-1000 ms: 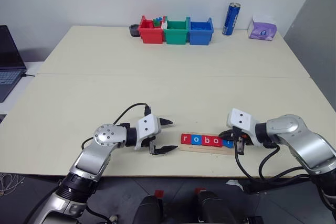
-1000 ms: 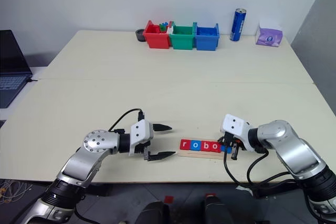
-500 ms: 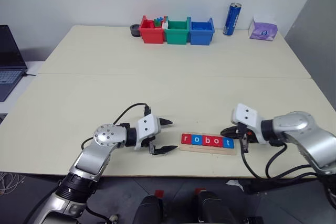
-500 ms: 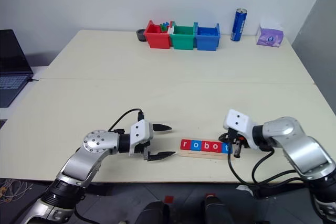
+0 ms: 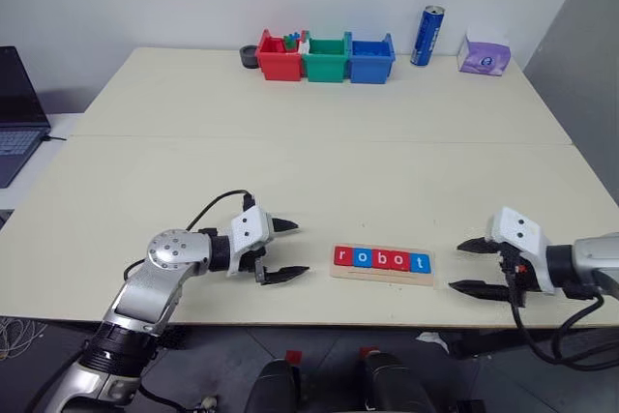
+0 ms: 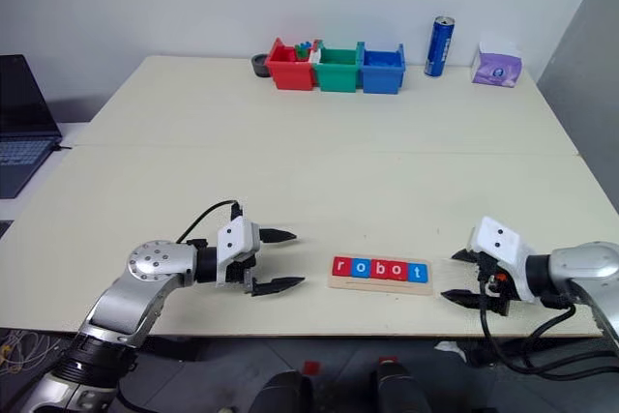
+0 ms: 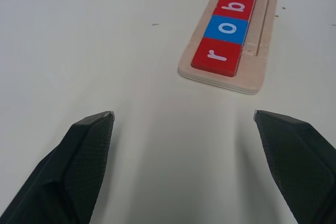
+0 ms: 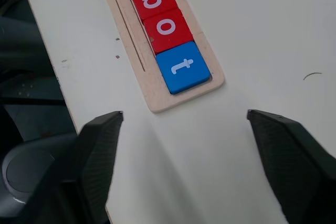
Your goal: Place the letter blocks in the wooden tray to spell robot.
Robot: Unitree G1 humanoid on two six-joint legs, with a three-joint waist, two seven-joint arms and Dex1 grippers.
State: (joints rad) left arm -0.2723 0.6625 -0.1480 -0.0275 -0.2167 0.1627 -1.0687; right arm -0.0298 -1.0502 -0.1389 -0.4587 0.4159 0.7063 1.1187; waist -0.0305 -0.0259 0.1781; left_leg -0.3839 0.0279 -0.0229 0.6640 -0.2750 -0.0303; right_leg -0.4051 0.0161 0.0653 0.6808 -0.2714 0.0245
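The two eye views look from the robot's head, forward and down over the pale bench (image 5: 309, 123), and reach its far edge with the red, green and blue bins (image 5: 325, 57) by the wall. Both show the same scene, the right eye view a little shifted sideways.

The left wrist view looks from low and close along the left hand (image 7: 184, 121), over the bench surface toward the "r" end of the wooden tray (image 7: 252, 80).

The right wrist view looks down more steeply past the right hand (image 8: 185, 115) at the "t" end of this tray and the bench's near edge.

All four views share the tray with the letter blocks (image 5: 381, 260).
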